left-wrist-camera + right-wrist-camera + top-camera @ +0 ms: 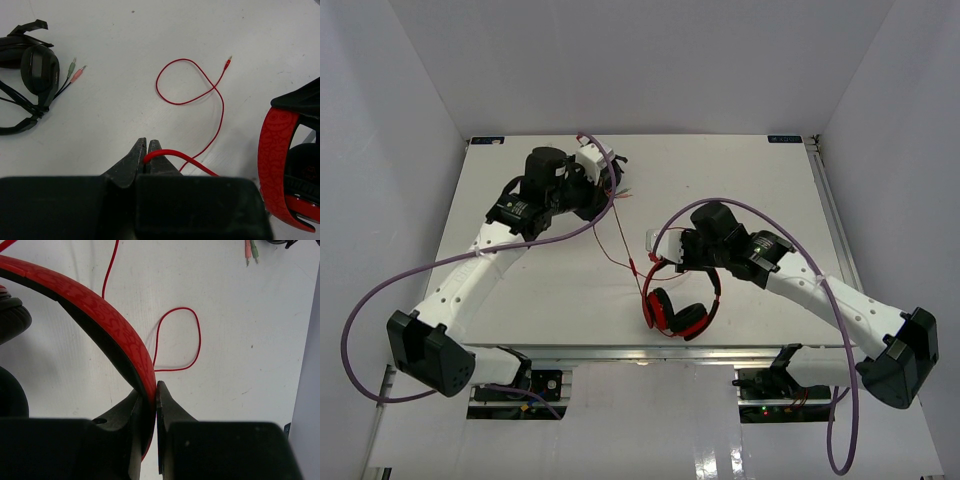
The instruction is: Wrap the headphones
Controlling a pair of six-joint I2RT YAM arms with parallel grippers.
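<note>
Headphones [678, 305], glossy red over-ear type with a patterned red headband, black inner lining and black ear pads: I am seeing them held up over the flat white table [750, 180], near its front edge and a little right of centre, with the ear cups pointing toward the arm bases.

Right gripper [152, 387]: its jaws are pinching the headband [100, 315] of the headphones, one finger lying on the red outer face and the other on the black inner side. In the overhead view this gripper [668, 258] is sitting at the far end of the band.

Cable [220, 110], long, thin, red: it is running from the headphones across the table to the left gripper, making one loop that is crossing over itself. Its gold-tipped plug [228, 61] is lying free on the table beyond the loop.

Left gripper [146, 145]: its jaws are pressing together on the cable, the strand coming out at the right of the tips. From overhead I am finding it [612, 190] toward the far left of the table, well apart from the headphones.

Black headset [35, 70], smaller, with pink and green plugs [75, 70]: it is lying on the table, apart from the cable.
</note>
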